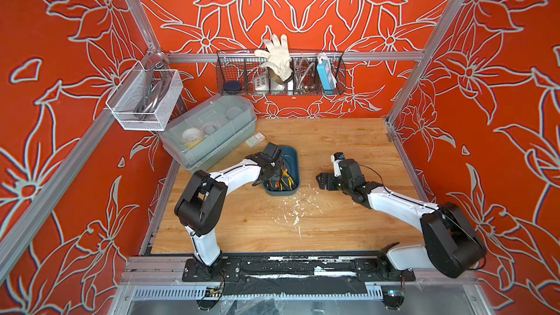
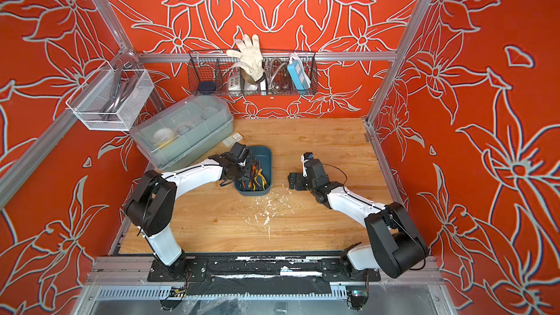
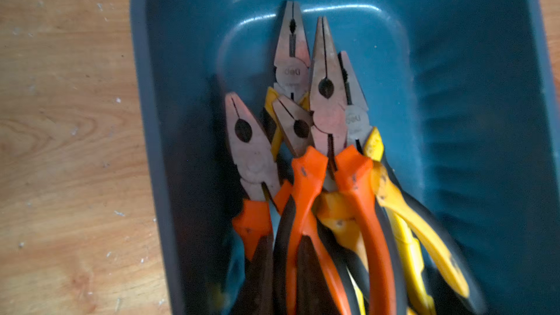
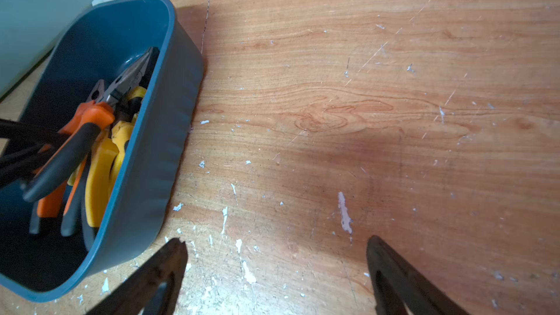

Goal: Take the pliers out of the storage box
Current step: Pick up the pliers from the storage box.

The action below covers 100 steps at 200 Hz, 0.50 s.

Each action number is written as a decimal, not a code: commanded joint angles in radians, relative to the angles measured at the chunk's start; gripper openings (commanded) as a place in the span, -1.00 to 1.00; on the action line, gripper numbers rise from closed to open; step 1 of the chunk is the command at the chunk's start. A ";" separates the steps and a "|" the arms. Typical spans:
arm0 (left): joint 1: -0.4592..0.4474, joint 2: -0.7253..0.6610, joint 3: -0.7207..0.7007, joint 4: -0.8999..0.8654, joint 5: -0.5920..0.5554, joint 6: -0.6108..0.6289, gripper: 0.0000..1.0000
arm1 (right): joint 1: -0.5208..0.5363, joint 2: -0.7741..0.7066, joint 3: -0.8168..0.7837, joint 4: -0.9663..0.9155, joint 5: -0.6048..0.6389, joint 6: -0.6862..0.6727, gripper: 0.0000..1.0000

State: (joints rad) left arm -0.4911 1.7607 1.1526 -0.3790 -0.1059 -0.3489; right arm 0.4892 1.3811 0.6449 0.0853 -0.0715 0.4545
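Straight to the pliers (image 3: pixel 318 153): five of them, all heaped in the blue box (image 3: pixel 454 86), metal noses bunched together and aimed at the far end, orange and yellow handles crowded into the near end. Blurred a little in the left wrist view, but clearly stacked, with an orange-handled pair lying on top in the middle. Down in that near end, the left gripper (image 1: pixel 275 175), pinched right shut. Fingertips hidden from above, yet in the right wrist view two dark fingers (image 4: pixel 27 130) meeting a black-and-orange handle tilted up over the rest, so clamped on one of the pliers by the look of it. Box itself standing flat on the wooden table (image 1: pixel 348 140), left of the middle, just in front of a big grey lidded bin (image 1: pixel 209 128), with a small carton (image 1: pixel 255 139) lying between the two. Over to the right gripper (image 4: pixel 275 242): spread wide, holding nothing, low over bare wood just beside the box's right wall and apart from it. White flecks (image 1: pixel 295 212) scattered across the table in front of both. Further back, hanging on the wall, a black wire basket (image 1: pixel 281 87) with a pale glove (image 1: pixel 274 53) poking out, and a white mesh basket (image 1: pixel 145 98) off on the left.
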 commanded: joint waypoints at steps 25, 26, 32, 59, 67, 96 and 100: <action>-0.004 -0.106 -0.071 0.072 0.042 -0.059 -1.00 | 0.007 0.001 0.023 -0.018 0.012 0.011 0.91; -0.004 -0.107 -0.073 0.074 0.043 -0.060 -1.00 | 0.007 0.000 0.023 -0.018 0.014 0.012 0.91; -0.005 -0.119 -0.085 0.087 0.050 -0.069 -1.00 | 0.007 -0.001 0.024 -0.021 0.016 0.013 0.91; -0.005 -0.190 -0.162 0.185 0.096 -0.122 -1.00 | 0.008 -0.019 0.023 -0.029 0.028 0.025 0.89; -0.005 -0.213 -0.192 0.225 0.110 -0.133 -1.00 | 0.007 -0.030 0.020 -0.033 0.026 0.028 0.89; -0.005 -0.318 -0.302 0.323 0.105 -0.195 -1.00 | 0.006 -0.099 0.010 -0.063 -0.019 0.059 0.88; -0.007 -0.337 -0.320 0.337 0.103 -0.199 -1.00 | 0.007 -0.109 0.004 -0.056 -0.032 0.069 0.87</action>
State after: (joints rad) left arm -0.4919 1.5242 0.8978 -0.1894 -0.0196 -0.4828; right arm 0.4896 1.3411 0.6449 0.0586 -0.0669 0.4789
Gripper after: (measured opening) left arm 0.121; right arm 0.940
